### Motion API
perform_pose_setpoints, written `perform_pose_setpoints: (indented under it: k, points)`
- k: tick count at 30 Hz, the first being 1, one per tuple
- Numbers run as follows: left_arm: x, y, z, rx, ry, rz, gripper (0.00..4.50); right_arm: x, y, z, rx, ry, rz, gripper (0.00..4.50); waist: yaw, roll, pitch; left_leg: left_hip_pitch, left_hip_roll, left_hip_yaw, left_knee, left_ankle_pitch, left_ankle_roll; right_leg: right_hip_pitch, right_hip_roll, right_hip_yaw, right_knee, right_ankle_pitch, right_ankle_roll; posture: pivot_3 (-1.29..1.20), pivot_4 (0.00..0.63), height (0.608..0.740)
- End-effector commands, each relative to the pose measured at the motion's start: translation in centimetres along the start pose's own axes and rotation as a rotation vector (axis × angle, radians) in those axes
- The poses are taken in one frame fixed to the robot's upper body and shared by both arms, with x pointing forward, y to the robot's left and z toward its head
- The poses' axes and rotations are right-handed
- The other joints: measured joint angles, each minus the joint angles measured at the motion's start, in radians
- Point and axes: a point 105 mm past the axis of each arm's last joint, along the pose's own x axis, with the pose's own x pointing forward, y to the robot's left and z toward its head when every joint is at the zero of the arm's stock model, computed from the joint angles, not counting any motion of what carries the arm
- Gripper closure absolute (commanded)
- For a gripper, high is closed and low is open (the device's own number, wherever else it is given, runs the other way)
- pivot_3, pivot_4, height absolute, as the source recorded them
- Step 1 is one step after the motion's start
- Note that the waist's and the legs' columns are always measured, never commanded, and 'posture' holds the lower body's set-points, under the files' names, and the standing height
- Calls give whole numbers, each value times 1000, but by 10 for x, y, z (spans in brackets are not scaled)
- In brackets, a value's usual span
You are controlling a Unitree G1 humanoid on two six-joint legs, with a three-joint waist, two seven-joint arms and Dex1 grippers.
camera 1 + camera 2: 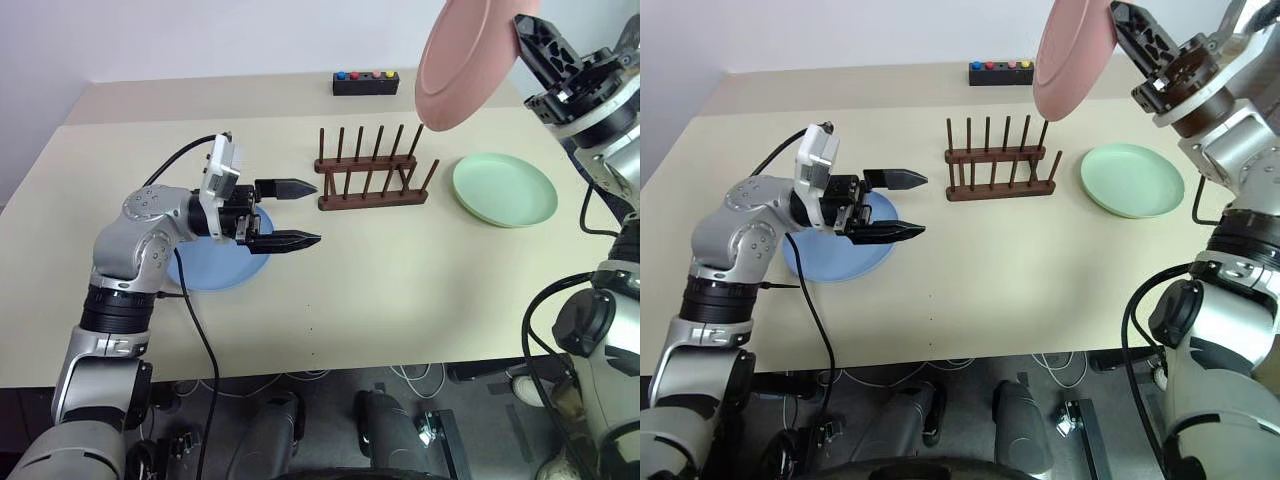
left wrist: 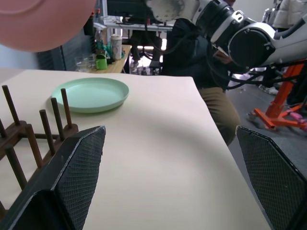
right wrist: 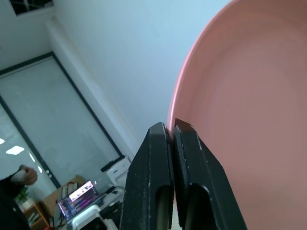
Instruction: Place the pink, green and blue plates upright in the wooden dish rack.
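— While scanning from the left: blue plate (image 1: pixel 215 262) flat on the bench (image 1: pixel 400 290), partly covered by the left gripper (image 1: pixel 297 213), fingers spread wide and holding nothing, pointing level toward the wooden dish rack (image 1: pixel 368 180).

— And between that gripper and the rack?

— Bare bench only. Rack standing near the middle, pegs upright, no plate in any slot. Behind it, near the far edge, a small black box with coloured buttons (image 1: pixel 365 82).

— Further right?

— Green plate (image 1: pixel 504 189) lying flat just beside the rack's right end, not touching it. Above both, pink plate (image 1: pixel 462 62) raised well clear of the bench, tilted on edge, pinched at its rim by the right gripper (image 1: pixel 528 40), fingers clamped on it.

— Anything hard to read?

— Top of the pink plate cut off by the upper frame edge in both eye views. In the right wrist view, just the plate's rim between the two black fingers (image 3: pixel 158 182). Blue plate's far side hidden under the left gripper. In the left wrist view, past the bench's end, a seated person (image 2: pixel 211 76) in dark clothes, mostly hidden behind the right arm.
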Motion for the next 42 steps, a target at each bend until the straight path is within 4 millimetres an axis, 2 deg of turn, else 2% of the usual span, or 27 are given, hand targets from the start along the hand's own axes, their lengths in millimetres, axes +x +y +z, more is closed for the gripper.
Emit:
perform_pose_setpoints:
  k: [1,7,15,20,24,30,38,42]
  points:
    - [-4,-3,13,55,-19,15,0,7,1,6,-34,-14,42,4472,0,0,0,0,0,0,0,0,0,0,0,0,0,0,0,0,150,740]
    - [-7,-6,14,57,-14,30,0,3,-19,-15,-48,85,14,4472,-2,0,0,0,0,0,0,0,0,0,0,0,0,0,0,0,150,740]
    - [-7,-7,14,58,-11,40,0,-5,-43,-23,-56,126,-53,4472,-2,0,0,0,0,0,0,0,0,0,1,0,1,0,0,0,150,740]
    - [-8,-8,14,58,-9,41,0,-4,-44,-19,-55,115,-47,4472,-2,0,0,0,0,0,0,0,0,0,1,0,0,0,0,0,150,740]
    - [-8,-8,14,57,-6,43,0,-2,-37,-2,-59,58,-26,4472,-2,0,0,0,0,0,0,0,0,-1,1,0,1,0,0,0,150,740]
    - [-7,-9,12,55,-4,42,0,1,-28,13,-73,32,-10,4472,-2,1,0,0,0,0,0,0,0,-1,1,0,1,0,0,0,150,740]
    - [-7,-11,13,61,1,38,0,-15,-52,-6,-69,82,-106,4472,-3,1,0,0,0,1,0,0,-1,-1,1,0,1,0,0,0,150,740]
    - [-8,-11,13,62,4,37,0,-19,-57,-11,-61,91,-119,4472,-4,1,0,0,0,1,0,0,-1,-1,1,0,1,0,0,0,150,740]
